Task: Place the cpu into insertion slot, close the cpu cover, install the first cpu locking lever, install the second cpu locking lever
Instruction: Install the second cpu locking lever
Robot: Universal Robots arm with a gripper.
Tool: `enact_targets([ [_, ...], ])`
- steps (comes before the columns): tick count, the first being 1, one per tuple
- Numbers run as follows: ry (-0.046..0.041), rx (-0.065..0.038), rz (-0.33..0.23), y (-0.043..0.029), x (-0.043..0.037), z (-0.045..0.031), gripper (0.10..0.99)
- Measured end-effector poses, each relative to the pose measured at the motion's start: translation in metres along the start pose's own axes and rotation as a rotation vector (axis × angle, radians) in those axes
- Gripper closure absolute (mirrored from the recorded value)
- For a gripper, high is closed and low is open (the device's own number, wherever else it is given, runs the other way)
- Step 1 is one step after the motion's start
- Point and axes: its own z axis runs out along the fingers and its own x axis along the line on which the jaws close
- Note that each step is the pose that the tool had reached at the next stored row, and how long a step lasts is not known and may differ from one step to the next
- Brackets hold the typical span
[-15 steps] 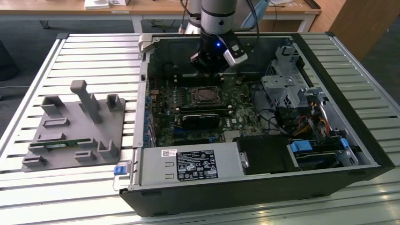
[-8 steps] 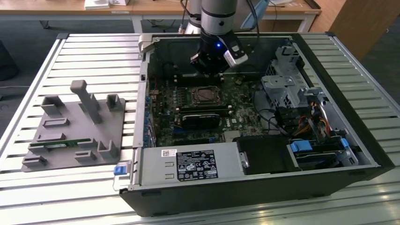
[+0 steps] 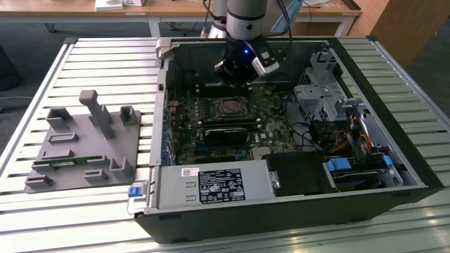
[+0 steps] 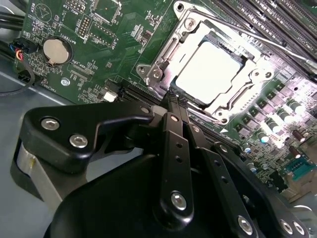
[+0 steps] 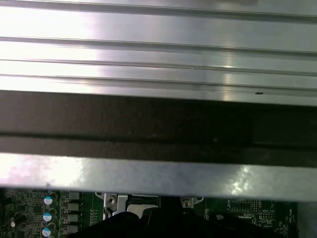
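The cpu (image 4: 210,72) lies flat in the insertion slot (image 3: 231,108) on the green board, its pale metal top showing. The cpu cover (image 4: 161,52), a silvery frame, is folded down around it. A thin metal lever rod (image 4: 237,30) runs along the socket's far side. My gripper (image 4: 177,100) is shut, its two black fingers (image 4: 171,129) pressed together with the tips at the socket's near edge. In the exterior view the gripper (image 3: 235,83) hangs inside the open computer case just behind the socket. Whether the tips touch a lever is hidden.
Long black memory slots (image 4: 277,20) run beside the socket and a coin battery (image 4: 54,49) sits on the board. The case holds a drive cage (image 3: 323,100), cables and a power supply (image 3: 211,184). A grey fixture (image 3: 84,142) stands at the exterior view's left.
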Motion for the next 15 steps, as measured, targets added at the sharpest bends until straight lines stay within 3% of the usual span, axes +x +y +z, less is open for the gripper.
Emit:
enact_targets([
  [15,0.0000,0.000,0.000,-0.0107,0.0003,-0.0003,0.969],
])
